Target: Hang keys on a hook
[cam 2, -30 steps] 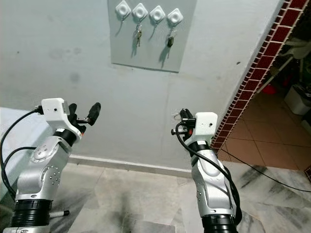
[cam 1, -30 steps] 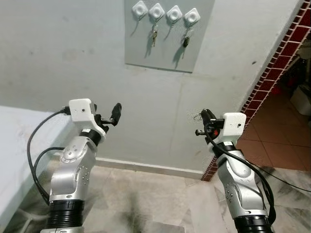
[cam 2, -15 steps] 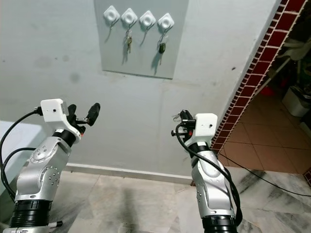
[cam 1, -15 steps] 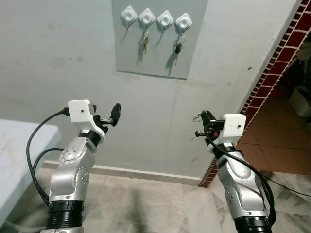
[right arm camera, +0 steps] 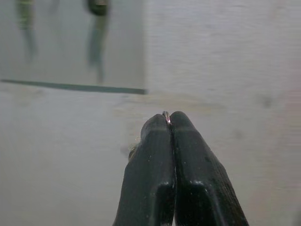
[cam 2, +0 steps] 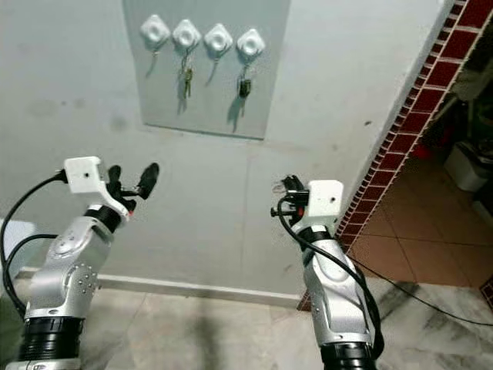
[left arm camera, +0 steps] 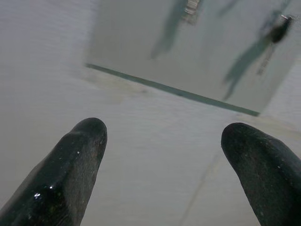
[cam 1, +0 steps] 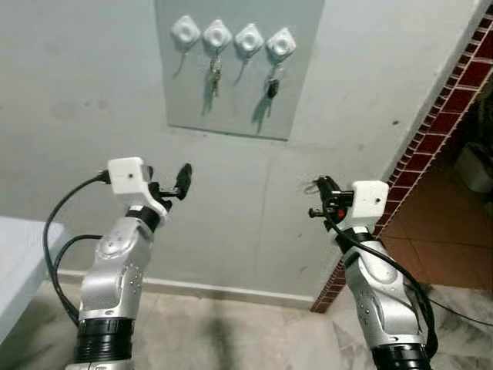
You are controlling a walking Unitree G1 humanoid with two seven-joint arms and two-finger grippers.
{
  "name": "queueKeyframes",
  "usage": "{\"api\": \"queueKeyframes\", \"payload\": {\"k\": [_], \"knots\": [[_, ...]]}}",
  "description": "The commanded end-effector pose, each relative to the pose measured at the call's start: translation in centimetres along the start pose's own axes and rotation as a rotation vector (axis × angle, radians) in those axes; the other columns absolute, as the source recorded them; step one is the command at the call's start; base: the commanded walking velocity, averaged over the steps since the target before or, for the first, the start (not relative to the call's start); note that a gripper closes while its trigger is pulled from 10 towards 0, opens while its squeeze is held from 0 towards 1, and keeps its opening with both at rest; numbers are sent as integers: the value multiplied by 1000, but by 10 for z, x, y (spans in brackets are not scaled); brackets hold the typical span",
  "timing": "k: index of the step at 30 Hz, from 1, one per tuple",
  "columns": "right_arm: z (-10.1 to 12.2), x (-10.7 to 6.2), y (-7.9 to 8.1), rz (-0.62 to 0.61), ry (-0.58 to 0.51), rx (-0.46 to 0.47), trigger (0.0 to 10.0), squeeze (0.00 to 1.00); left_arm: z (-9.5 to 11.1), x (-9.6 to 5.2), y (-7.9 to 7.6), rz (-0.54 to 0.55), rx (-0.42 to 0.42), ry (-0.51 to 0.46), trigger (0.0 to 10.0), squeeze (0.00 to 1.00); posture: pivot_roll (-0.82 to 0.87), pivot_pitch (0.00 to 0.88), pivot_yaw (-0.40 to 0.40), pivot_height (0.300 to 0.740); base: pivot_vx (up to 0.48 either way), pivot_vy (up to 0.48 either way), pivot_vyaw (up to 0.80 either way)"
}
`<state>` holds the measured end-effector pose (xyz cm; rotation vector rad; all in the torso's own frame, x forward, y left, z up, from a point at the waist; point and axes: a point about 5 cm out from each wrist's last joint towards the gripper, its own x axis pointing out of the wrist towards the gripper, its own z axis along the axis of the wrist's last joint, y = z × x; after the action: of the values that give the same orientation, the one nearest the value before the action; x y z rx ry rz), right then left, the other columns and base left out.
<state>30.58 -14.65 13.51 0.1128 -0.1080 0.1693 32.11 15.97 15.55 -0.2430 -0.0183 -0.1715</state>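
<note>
On the wall ahead, a grey panel [cam 1: 231, 108] carries a row of white diamond-shaped hooks [cam 1: 249, 38]. One bunch of keys [cam 1: 214, 68] hangs from the second hook from the left, and a dark key [cam 1: 272, 85] from the far right one [cam 1: 281, 44]. The leftmost hook [cam 1: 186, 31] and the third are bare. My right gripper [cam 1: 320, 187] is raised below the panel's right side, well short of the wall. It is shut on a thin metal key ring [right arm camera: 165, 114]. My left gripper [cam 1: 183, 179] is open and holds nothing, its fingertips [left arm camera: 87, 134] aimed at the panel's lower edge.
A pillar of red tiles [cam 1: 454, 100] ends the wall on the right, with a terracotta floor [cam 1: 454, 254] beyond it. A white surface [cam 1: 15, 262] juts in at the left. Marble floor [cam 1: 231, 339] and a skirting lie below the wall.
The whole picture has shifted: the hook panel now sits lower and further left in view, so the camera has moved. Both arms keep their pose and the right gripper stays shut.
</note>
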Motion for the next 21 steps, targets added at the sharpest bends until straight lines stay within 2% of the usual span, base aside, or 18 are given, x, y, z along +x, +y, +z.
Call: {"api": "queueKeyframes", "payload": {"k": [1,9,21], "knots": [[7,-1,-9,-21,-23,-10,10000,0,0,2,-10,-29,-4,-3,10000,0,28,0,-68,732,371,0,0],[8,0,-9,-15,-23,-12,10000,0,0,4,-10,-7,1,-3,10000,0,29,0,-70,732,365,0,0],[5,1,-12,-53,10,1,10000,0,3,6,-10,29,17,-21,10000,0,24,0,-72,732,0,0,0]]}}
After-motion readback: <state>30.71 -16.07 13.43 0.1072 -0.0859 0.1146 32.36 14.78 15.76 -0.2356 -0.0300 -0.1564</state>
